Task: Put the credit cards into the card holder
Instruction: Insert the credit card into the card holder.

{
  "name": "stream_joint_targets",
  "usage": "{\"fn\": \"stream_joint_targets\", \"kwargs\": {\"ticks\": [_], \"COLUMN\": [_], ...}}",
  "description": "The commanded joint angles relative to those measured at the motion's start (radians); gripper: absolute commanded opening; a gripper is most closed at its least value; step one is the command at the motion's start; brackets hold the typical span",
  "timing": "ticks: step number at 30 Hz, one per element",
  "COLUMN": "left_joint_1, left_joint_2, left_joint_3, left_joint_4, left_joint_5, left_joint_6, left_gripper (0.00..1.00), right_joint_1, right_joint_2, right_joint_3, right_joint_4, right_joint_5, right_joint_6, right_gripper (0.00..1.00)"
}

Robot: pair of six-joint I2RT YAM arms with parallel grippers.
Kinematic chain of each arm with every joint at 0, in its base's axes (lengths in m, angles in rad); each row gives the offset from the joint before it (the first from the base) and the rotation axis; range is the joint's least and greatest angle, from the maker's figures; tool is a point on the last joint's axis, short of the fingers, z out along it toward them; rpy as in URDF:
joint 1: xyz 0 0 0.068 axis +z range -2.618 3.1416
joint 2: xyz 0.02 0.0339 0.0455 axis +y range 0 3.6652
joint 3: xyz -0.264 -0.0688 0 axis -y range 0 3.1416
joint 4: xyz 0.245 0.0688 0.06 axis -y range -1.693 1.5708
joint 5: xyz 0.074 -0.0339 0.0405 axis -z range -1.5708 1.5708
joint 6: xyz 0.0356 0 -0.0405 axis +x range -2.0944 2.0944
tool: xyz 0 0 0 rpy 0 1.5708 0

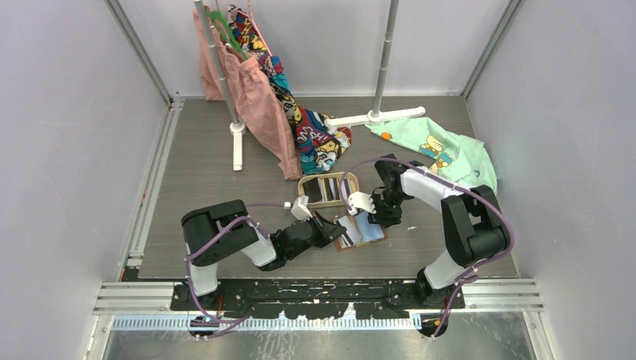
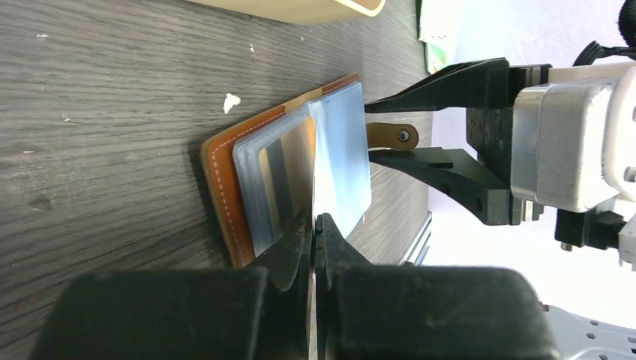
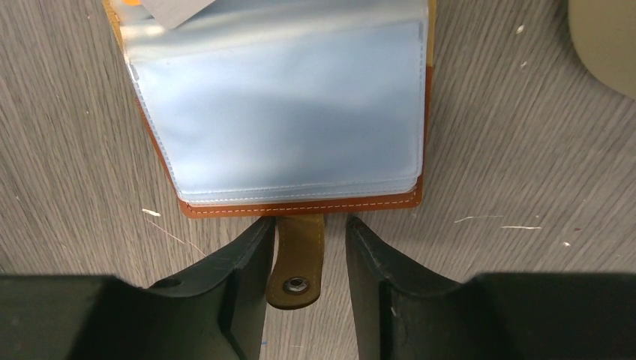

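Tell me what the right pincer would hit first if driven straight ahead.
Probably the stitched edge of the card holder; the snap tab lies between the fingers of the right pincer. Height is unclear.

I've got my left tool pinched tight on a thin sheet standing edge-on from the open card holder on the counter; card or sleeve, I can't tell. Opposite, the right tool sits spread around the snap tab.
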Motion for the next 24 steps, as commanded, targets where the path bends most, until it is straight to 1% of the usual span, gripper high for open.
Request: {"fn": "stream_joint_targets", "kwargs": {"ticks": [1, 5, 10, 24], "left_joint_1": [-0.005, -0.005, -0.005, -0.004], "left_joint_2": [-0.008, 0.012, 0.025, 0.089], "left_joint_3": [-0.009, -0.011, 0.008, 0.042], "left_joint_4": [0.094, 0.150, 0.138, 0.141], "left_joint_5": [-0.045, -0.034, -0.019, 0.018], "left_joint_6": [0.018, 0.025, 0.032, -0.011], "left_gripper": [0.00, 0.00, 0.00, 0.00], "right_joint_1": [0.024, 0.025, 0.026, 0.032], "right_joint_2": [0.015, 0.023, 0.021, 0.027], "right_joint_3": [-0.025, -0.031, -0.029, -0.028], "right_joint_4": [-0.001, 0.002, 0.001, 0.000], "right_joint_5": [-0.060, -0.060, -0.060, -0.054], "right_joint_6": [0.045, 0.046, 0.047, 0.048], "right_gripper": [0.45, 0.45, 0.45, 0.44]}}
